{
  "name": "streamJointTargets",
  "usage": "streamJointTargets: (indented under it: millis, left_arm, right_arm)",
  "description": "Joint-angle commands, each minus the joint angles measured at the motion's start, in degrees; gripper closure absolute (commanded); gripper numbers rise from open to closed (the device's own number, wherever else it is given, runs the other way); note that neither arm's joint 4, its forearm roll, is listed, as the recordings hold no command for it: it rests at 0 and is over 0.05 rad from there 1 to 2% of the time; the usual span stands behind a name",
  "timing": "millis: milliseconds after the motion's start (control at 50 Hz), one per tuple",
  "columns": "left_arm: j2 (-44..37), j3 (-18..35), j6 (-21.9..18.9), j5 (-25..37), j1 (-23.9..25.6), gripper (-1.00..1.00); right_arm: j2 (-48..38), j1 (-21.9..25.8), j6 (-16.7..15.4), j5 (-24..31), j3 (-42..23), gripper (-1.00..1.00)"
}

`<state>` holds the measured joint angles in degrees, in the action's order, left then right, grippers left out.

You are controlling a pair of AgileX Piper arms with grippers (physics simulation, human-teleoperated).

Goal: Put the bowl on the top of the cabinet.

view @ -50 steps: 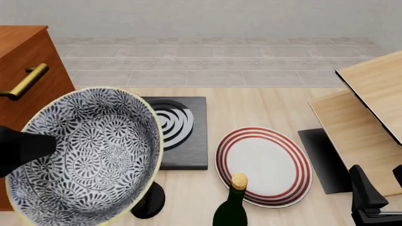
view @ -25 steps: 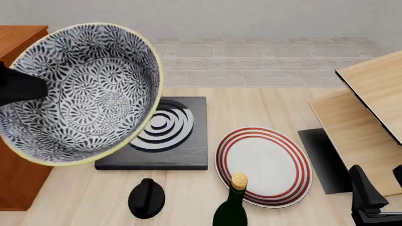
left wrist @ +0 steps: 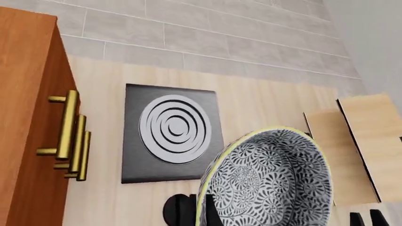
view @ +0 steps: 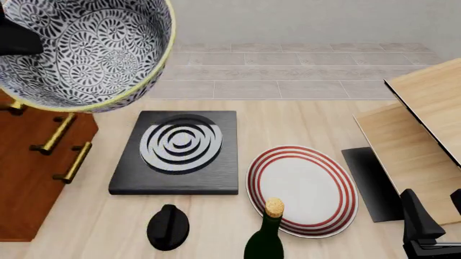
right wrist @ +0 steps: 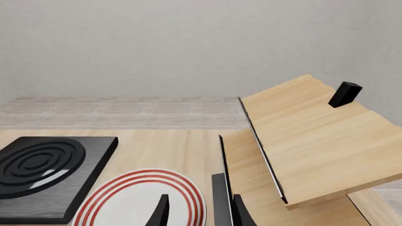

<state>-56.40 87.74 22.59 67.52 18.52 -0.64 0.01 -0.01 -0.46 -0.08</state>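
A pale wood counter (view: 288, 121) runs back to a band of grey tile and a plain grey wall. The round, deep bowl with the black-and-white floral pattern and yellow-green rim (view: 83, 51) is held high at the far left of the front view, clear of the counter and tilted so its opening faces the camera. It hangs over the reddish-brown wooden cabinet with brass bar handles (view: 32, 156), partly hiding it. This height is judged necessary for the bowl's base to clear the cabinet top before it is set down.

The left gripper (view: 18, 35) appears only as a dark shape against the bowl's left rim; it is judged to be clamping that rim, since nothing else supports the bowl. The right gripper (right wrist: 197, 212) rests low at the near right with its fingers parted and nothing between them, apparently parked out of the way.

Below the bowl lie a black square hob with concentric rings (view: 178, 151) and a flat white plate with red rings (view: 303, 189).
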Motion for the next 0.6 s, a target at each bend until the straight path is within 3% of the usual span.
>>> streamJointTargets:
  millis: [20,600]
  left_arm:
    - [-2.6,2.9,-0.3,-1.3,-3.7,1.0]
    - [-6.8,2.7,4.0,-5.8,-11.9,1.0]
  right_arm:
    - [0.2,0.0,0.0,0.2,-0.1,-1.0]
    - [0.2,0.0,0.0,0.2,-0.1,-1.0]
